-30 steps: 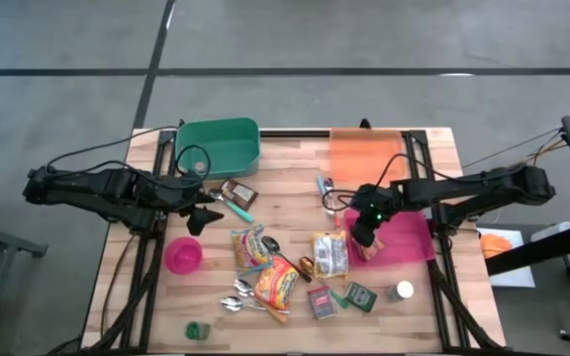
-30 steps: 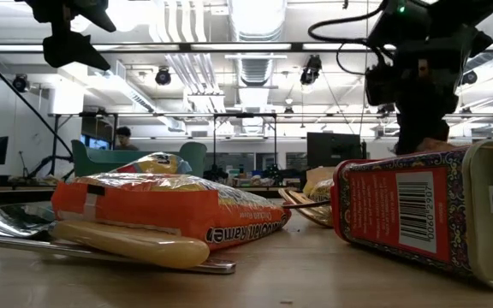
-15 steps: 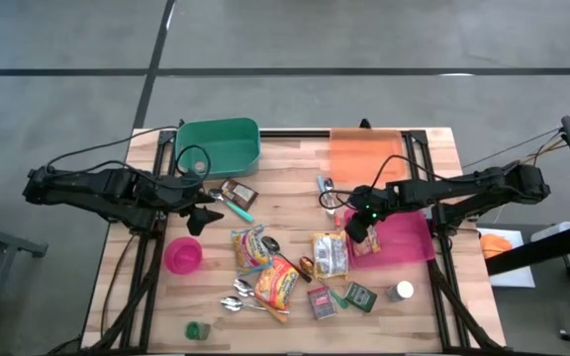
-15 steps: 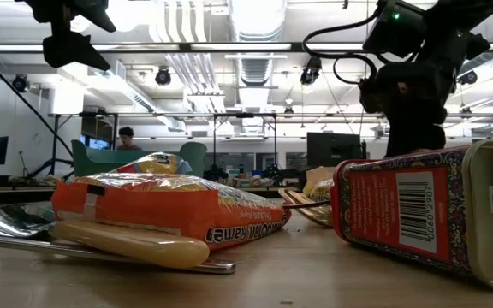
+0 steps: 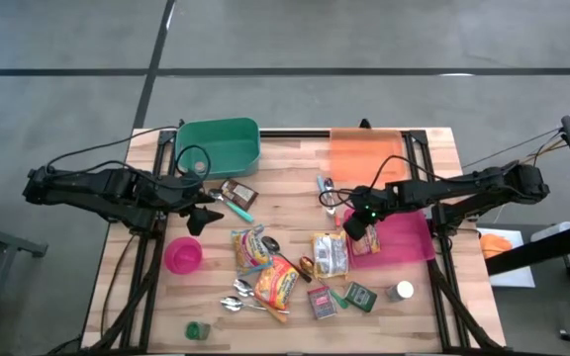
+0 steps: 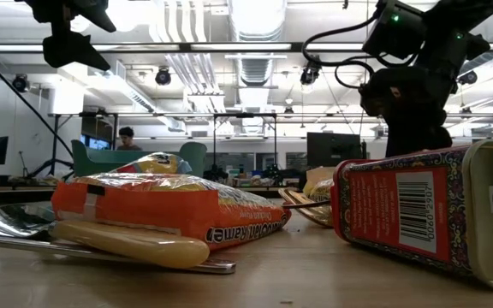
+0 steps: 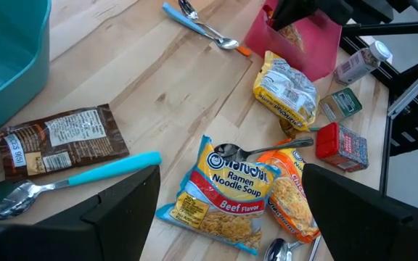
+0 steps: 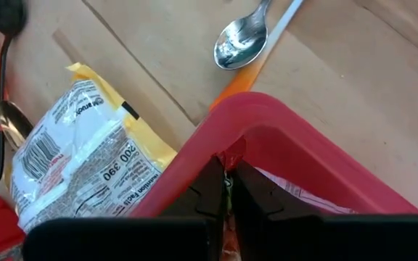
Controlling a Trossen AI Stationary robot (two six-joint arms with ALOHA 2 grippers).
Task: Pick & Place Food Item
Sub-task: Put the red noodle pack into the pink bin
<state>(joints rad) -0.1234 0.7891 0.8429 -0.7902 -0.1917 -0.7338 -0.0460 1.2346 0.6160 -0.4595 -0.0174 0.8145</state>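
Note:
My right gripper hangs over the left end of the pink tray, shut on an orange-and-white food packet that sits inside the tray wall. A yellow packet lies flat on the table just left of the tray. My left gripper hovers open above the table's left part, near a brown packet, with nothing between its fingers. My right gripper pinches a thin edge of the packet between its two fingers. The fingers slant down from above, at the tray's left wall. The rest of the packet lies inside the tray; whether it rests on the tray floor is hidden by the wall.
Two ramen packs, spoons, a red tin, a green tin and a small bottle crowd the near middle. A green bin and an orange tray stand at the far edge, a pink bowl at the left.
My right gripper has rolled its wrist and tipped over the pink tray's left end, shifting slightly toward the table's far edge, and stays shut on the packet. The packet has turned a little with it inside the tray.

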